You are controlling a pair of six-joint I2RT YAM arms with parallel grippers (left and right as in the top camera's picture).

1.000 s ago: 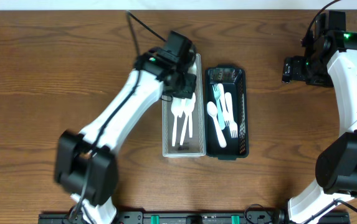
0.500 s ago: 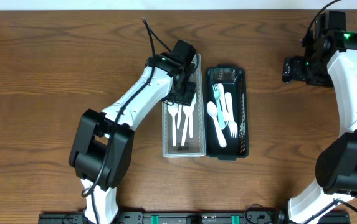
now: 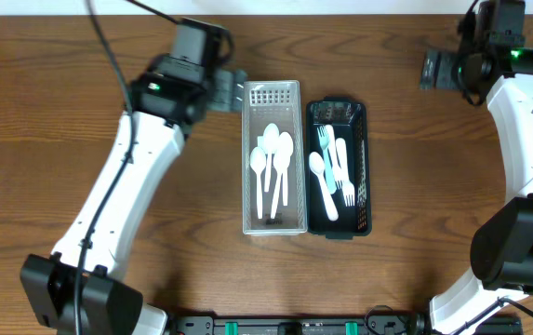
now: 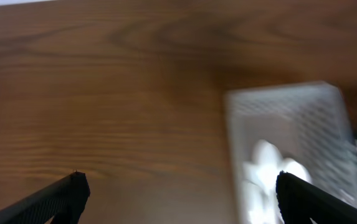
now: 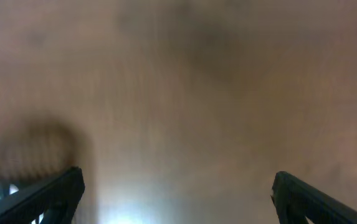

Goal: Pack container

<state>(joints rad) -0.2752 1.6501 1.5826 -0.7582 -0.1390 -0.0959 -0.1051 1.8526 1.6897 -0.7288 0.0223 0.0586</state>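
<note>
Mid-table sits the clear slotted plastic tray (image 3: pixel 273 93), four white plastic spoons (image 3: pixel 273 160) lying in it, side by side with the dark plastic tray (image 3: pixel 365 177) of white and teal cutlery. The left gripper (image 3: pixel 233 90) hovers beside its far corner, jaws spread. The right gripper (image 3: pixel 431 70) is well apart, also spread.

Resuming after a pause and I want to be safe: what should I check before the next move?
1. Left gripper open and empty: ok.
2. Right gripper open and empty: ok.
3. Left gripper apart from the white tray: ok; it hangs close by the tray's upper-left corner in the overhead view.
4. Four white spoons lying inside the white tray: ok.
5. Black tray beside the white tray, forks inside: ok.
</note>
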